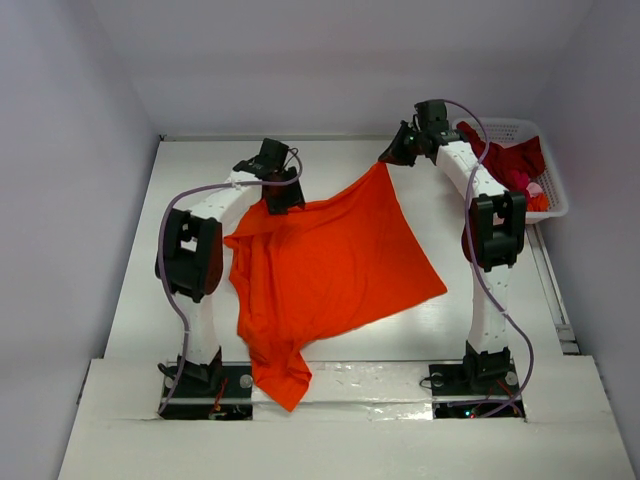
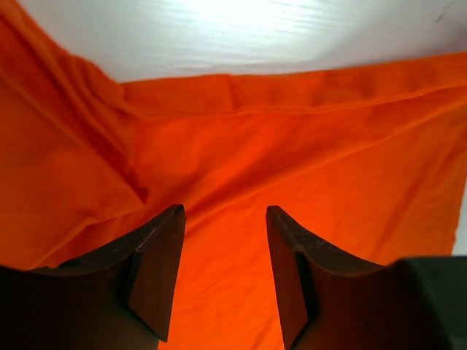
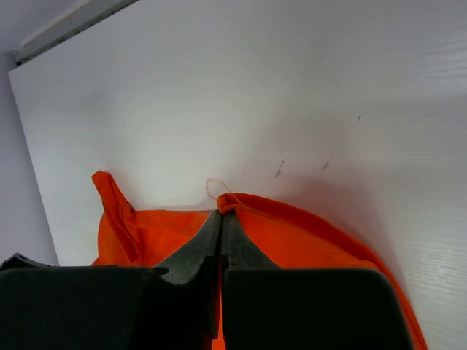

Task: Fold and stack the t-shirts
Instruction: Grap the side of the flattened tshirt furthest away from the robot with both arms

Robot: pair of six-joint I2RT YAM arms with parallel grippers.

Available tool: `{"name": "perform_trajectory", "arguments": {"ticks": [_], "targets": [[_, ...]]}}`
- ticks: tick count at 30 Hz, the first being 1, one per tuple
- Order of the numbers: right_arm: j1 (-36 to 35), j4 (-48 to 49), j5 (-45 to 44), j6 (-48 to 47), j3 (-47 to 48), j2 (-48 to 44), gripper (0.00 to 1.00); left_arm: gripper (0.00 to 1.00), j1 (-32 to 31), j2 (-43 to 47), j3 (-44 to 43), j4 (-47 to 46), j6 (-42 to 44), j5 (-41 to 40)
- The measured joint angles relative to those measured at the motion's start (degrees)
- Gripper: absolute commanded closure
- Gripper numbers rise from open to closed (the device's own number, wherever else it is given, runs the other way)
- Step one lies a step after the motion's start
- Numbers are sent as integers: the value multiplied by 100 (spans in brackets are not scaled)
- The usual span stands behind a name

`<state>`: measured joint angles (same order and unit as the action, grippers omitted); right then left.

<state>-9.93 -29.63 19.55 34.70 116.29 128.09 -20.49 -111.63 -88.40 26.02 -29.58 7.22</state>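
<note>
The bright orange short-sleeved fabric t-shirt is soft, thin and light. It has no stiffness, so it will sag and wrinkle wherever I do not support it, and I judge that one pinch alone only drags it into folds. It is best taken at the hems and corners, where the doubled edge gives the fingers something to bite, with two holds well apart so that the cloth is stretched flat between them.

It lies mostly spread on the white tabletop. One corner points to about 1 o'clock from its middle, and a crumpled tail reaches to 6 o'clock, over the near edge between my two bases.

My right end effector is fully closed on that 1 o'clock corner. Only a small tip of cloth and a loose thread show beyond the fingertips, and the rest of the shirt trails under the wrist toward 7 o'clock.

My left end effector is at about 11 o'clock of the shirt, over its bunched far-left edge. Its jaws stand moderately apart and hold nothing. The orange cloth is directly under the gap, and a hem line runs across just beyond the fingertips at 12 o'clock.

The dark red t-shirts are heaped in the white plastic lattice basket at 2 o'clock on the tabletop, apart from both end effectors.
</note>
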Motion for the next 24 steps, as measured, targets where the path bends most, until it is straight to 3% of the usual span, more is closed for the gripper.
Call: {"name": "perform_trajectory", "arguments": {"ticks": [7, 24], "targets": [[0, 2, 0, 2, 0, 0, 100, 50, 74, 109, 238, 282, 22, -461], [0, 2, 4, 2, 0, 0, 100, 56, 105, 203, 570, 225, 13, -907]]}}
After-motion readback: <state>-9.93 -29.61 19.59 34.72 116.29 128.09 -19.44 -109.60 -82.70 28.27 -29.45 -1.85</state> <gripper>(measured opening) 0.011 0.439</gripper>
